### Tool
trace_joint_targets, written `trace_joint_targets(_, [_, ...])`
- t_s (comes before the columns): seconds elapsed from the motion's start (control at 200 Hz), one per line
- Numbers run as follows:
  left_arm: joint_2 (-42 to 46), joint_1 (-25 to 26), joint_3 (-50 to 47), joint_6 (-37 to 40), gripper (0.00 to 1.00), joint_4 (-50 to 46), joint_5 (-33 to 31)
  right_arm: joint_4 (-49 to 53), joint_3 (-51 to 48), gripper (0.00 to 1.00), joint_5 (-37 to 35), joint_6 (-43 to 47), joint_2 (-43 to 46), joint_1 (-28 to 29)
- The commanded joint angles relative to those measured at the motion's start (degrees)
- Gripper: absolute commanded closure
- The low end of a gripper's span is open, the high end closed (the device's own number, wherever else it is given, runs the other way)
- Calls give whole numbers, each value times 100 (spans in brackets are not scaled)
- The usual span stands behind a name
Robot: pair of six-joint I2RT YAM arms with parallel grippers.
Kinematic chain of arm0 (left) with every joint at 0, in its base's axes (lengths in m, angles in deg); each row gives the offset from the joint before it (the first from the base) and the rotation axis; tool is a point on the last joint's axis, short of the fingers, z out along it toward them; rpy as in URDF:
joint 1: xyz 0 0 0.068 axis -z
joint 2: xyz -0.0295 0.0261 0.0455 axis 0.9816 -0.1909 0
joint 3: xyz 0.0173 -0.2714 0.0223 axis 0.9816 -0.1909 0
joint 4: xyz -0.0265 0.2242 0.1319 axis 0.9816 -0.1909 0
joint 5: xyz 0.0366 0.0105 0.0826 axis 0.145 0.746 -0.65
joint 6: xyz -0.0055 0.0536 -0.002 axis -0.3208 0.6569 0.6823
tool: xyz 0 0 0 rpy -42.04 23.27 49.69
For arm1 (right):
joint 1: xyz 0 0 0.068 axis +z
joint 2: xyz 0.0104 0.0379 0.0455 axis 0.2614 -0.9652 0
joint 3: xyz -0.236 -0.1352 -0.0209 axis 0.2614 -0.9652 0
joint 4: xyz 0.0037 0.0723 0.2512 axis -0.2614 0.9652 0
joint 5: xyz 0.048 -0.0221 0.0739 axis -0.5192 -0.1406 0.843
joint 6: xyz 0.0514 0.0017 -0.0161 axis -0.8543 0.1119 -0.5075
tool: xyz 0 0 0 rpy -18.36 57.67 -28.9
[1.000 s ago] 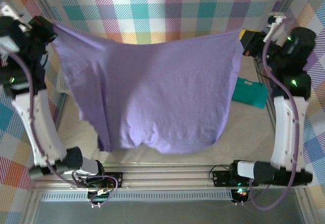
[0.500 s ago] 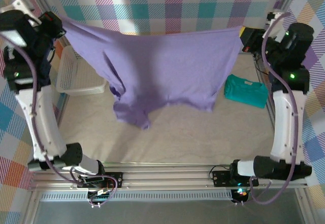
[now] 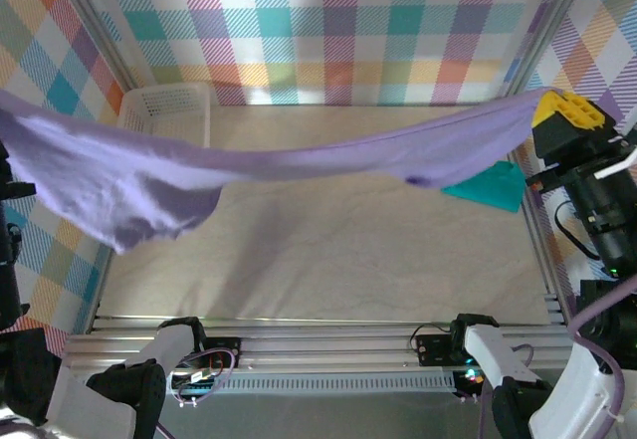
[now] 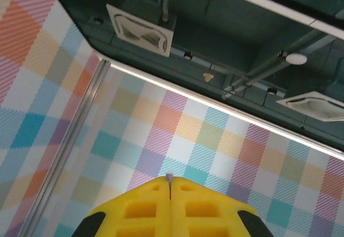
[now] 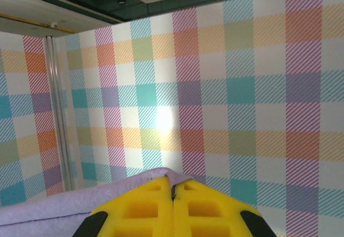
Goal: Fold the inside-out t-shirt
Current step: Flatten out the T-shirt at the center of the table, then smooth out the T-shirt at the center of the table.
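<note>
Top view: the inside-out t-shirt (image 3: 129, 185) hangs stretched above the table (image 3: 328, 260), its left end cut off, part-hiding the teal t-shirt (image 3: 488, 188). Left wrist: left gripper (image 4: 170, 188) jaws clamped on a shirt sliver. Right wrist: right gripper (image 5: 173, 189) jaws clamped on its edge.

**Q:** What does the t-shirt (image 3: 299, 160) look like?

**A:** It is plain lavender, soft and short-sleeved. It is pulled into a long, narrow band across the overhead view, in the air above the worktop (image 3: 328, 250).

**Q:** How does it hang?

**A:** Its right end sits high, pinched in the closed right pincer (image 3: 559, 115). From there it sags gently leftward and runs off the left edge. Left of centre, a loose, wrinkled fold droops below the band.

**Q:** And up close?

**A:** In the right wrist view, a lavender edge runs leftward from the pinch. In the left wrist view, a lavender sliver peeks from the closed left pincer (image 4: 170, 182).
</note>
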Motion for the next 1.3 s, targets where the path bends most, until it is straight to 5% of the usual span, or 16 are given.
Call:
trace_joint_targets(0.0, [-736,-37,335,146,100,124,-52,216,296,100,-247,169,-406,-8])
trace_joint_targets(0.32, [-2697,6,520,-189,100,799,464,-312,379,100,-182,271,-1795,-11])
trace_joint_targets(0.46, [-3850,508,519,200,100,918,222,-916,-97,100,-72,174,-2609,14])
trace_joint_targets(0.69, [-6086,945,616,528,100,1428,-42,-1675,-3,100,-348,300,-5144,314])
trace_joint_targets(0.8, [-7510,1007,1713,658,82,1142,-57,-1274,1330,87,-591,251,-6906,379])
trace_joint_targets(0.885, [-8319,1022,2832,741,58,697,-68,-230,3188,74,-892,353,-8274,421])
trace_joint_targets(0.985, [-8142,1040,2755,759,37,267,23,1090,5120,65,-1004,526,-9186,537])
trace_joint_targets(1.075, [-7561,1179,2426,738,33,-366,119,1933,5059,61,-1024,736,-8899,743])
trace_joint_targets(1.175, [-6356,1531,731,821,33,-404,52,1796,2779,58,-1464,1089,-7541,1145])
trace_joint_targets(1.295, [-4174,1741,-2967,207,31,1591,534,626,-664,53,-1441,954,-5441,1295])
